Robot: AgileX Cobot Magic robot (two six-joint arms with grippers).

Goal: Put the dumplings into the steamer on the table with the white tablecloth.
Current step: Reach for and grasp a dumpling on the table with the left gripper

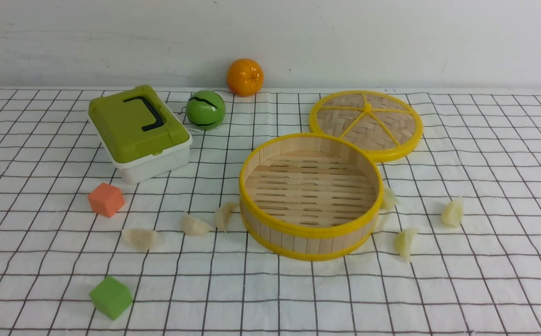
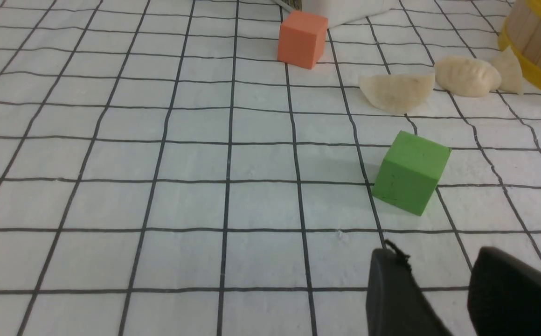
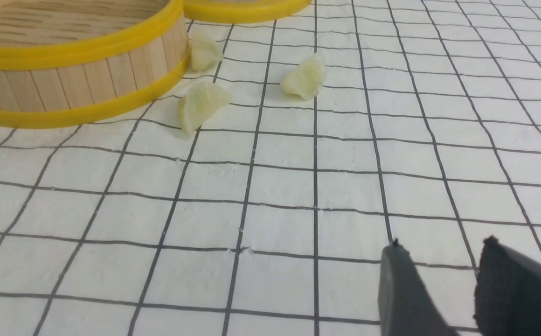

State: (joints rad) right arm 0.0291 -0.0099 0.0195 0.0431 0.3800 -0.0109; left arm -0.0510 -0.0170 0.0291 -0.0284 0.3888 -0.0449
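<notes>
Dumplings (image 1: 196,225) on tablecloth (image 1: 485,261), either side of steamer (image 1: 311,229)

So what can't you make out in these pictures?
- Front view: neither arm shows; both lie outside the frame.
- Front view: the steamer wall hides part of one dumpling.
- Wrist views: left gripper and right gripper are cut off by the edge; only fingertips show.

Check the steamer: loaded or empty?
Empty. The steamer shows a bare slatted floor in the front view; the dumplings lie outside on the white tablecloth, and its lid lies behind it.
</notes>
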